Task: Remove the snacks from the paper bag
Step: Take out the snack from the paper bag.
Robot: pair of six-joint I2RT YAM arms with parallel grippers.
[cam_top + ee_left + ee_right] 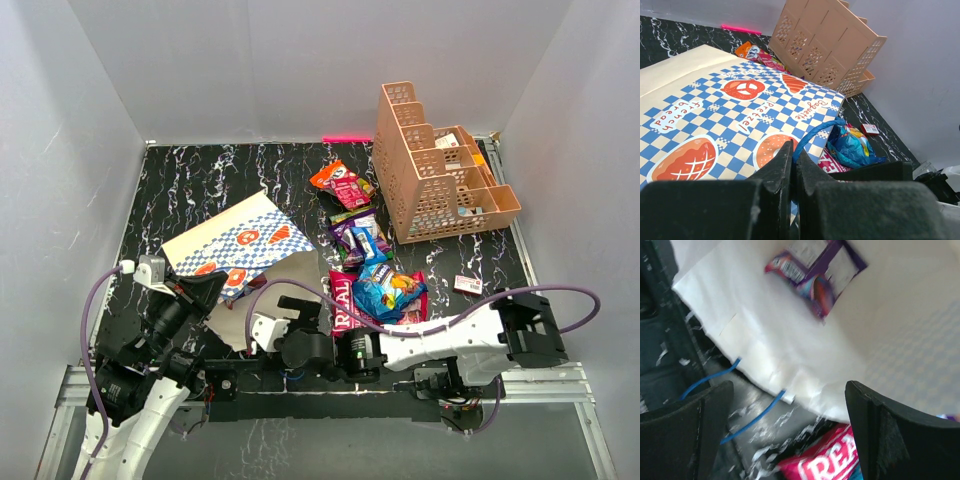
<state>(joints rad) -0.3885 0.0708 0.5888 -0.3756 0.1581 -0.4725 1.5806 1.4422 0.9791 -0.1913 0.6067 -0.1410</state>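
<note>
The checkered paper bag (240, 243) lies on its side at the left, its mouth facing the arms. My left gripper (214, 291) is shut on its blue cord handle (816, 134), as the left wrist view (794, 150) shows above the bag's printed face (740, 110). My right gripper (300, 312) is open and empty at the bag's mouth (790, 410). One purple packet (815, 270) lies deep on the bag's white inside (900, 330). Outside the bag lie the red "REAL" bag (343, 300), a blue packet (390, 290), purple packets (360, 235) and an orange one (335, 180).
The orange lattice rack (430, 170) lies at the back right, with small boxes in it. A small red-and-white card (468, 284) lies to the right of the snacks. A pink marker (345, 138) lies by the back wall. White walls enclose the black marbled table.
</note>
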